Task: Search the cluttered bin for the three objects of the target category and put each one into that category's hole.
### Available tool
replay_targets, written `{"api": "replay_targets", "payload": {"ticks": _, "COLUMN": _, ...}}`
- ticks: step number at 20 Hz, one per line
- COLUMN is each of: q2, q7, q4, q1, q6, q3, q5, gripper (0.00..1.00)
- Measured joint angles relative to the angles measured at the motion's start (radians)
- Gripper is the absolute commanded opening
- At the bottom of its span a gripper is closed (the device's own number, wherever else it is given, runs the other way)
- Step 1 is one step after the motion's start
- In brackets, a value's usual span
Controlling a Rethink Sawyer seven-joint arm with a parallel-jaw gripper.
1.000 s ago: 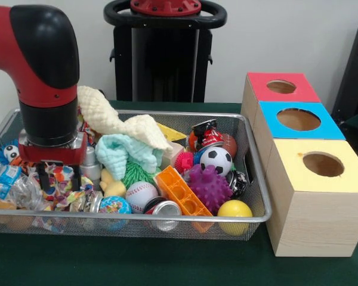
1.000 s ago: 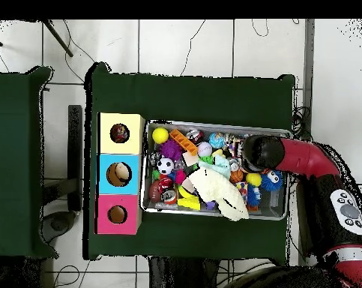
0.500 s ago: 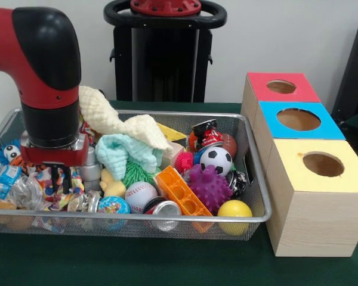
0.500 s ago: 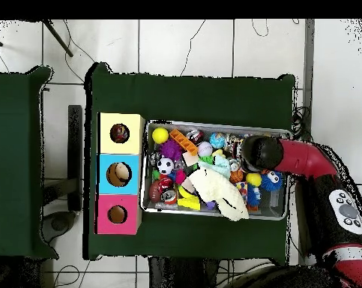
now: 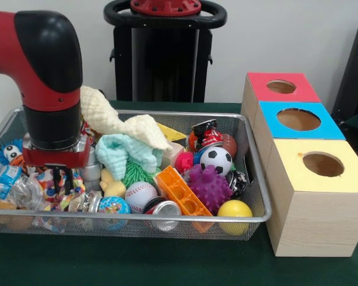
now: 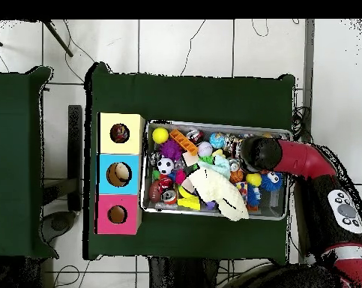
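Front view alone shows the gripper (image 5: 61, 177) down among wrappers in the wire bin (image 5: 167, 221); grip unreadable, arm vertical.

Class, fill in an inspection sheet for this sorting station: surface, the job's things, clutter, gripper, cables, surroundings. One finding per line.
Surface: table under dark green cloth.
Job's things: wire bin heaped with toys; three wooden boxes, each with a round hole: red box, blue box, yellow box.
Clutter: soccer ball, purple spiky ball, yellow ball, baseball, orange brick, cream cloth.
Gripper: gripper low in the bin's wrapper corner; jaws' state unclear.
Cables: several on the floor tiles.
Surroundings: black stand behind.
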Motion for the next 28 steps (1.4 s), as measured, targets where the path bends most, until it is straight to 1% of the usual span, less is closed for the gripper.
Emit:
{"api": "replay_targets", "payload": {"ticks": 4, "q2": -0.022, "q7": 0.000, "q4": 0.028, "q1": -0.025, "q6": 0.000, "q3": 0.028, "q5": 0.011, "gripper": 0.00}}
{"api": "replay_targets", "payload": {"ticks": 5, "q2": -0.051, "q7": 0.000, "q4": 0.056, "q1": -0.040, "q6": 0.000, "q3": 0.045, "q5": 0.028, "gripper": 0.00}}
{"api": "replay_targets", "payload": {"ticks": 7, "q2": -0.089, "q7": 0.000, "q4": 0.085, "q1": -0.051, "q6": 0.000, "q3": 0.060, "q5": 0.051, "gripper": 0.00}}
{"api": "replay_targets", "payload": {"ticks": 10, "q2": -0.131, "q7": 0.000, "q4": 0.108, "q1": -0.056, "q6": 0.000, "q3": 0.072, "q5": 0.075, "gripper": 0.00}}
{"api": "replay_targets", "payload": {"ticks": 13, "q2": -0.202, "q7": 0.000, "q4": 0.134, "q1": -0.055, "q6": 0.000, "q3": 0.088, "q5": 0.111, "gripper": 0.00}}
{"api": "replay_targets", "payload": {"ticks": 16, "q2": -0.251, "q7": 0.000, "q4": 0.139, "q1": -0.048, "q6": 0.000, "q3": 0.096, "q5": 0.134, "gripper": 0.00}}
{"api": "replay_targets", "payload": {"ticks": 18, "q2": -0.285, "q7": 0.000, "q4": 0.139, "q1": -0.033, "q6": 0.000, "q3": 0.096, "q5": 0.150, "gripper": 0.00}}
{"api": "replay_targets", "payload": {"ticks": 19, "q2": -0.314, "q7": 0.000, "q4": 0.140, "q1": -0.013, "q6": 0.000, "q3": 0.095, "q5": 0.161, "gripper": 0.00}}
{"api": "replay_targets", "payload": {"ticks": 24, "q2": -0.370, "q7": 0.000, "q4": 0.140, "q1": 0.057, "q6": 0.000, "q3": 0.094, "q5": 0.188, "gripper": 0.00}}
{"api": "replay_targets", "payload": {"ticks": 27, "q2": -0.408, "q7": 0.000, "q4": 0.148, "q1": 0.139, "q6": 0.000, "q3": 0.089, "q5": 0.215, "gripper": 0.00}}
{"api": "replay_targets", "payload": {"ticks": 28, "q2": -0.412, "q7": 0.000, "q4": 0.151, "q1": 0.152, "q6": 0.000, "q3": 0.088, "q5": 0.220, "gripper": 0.00}}
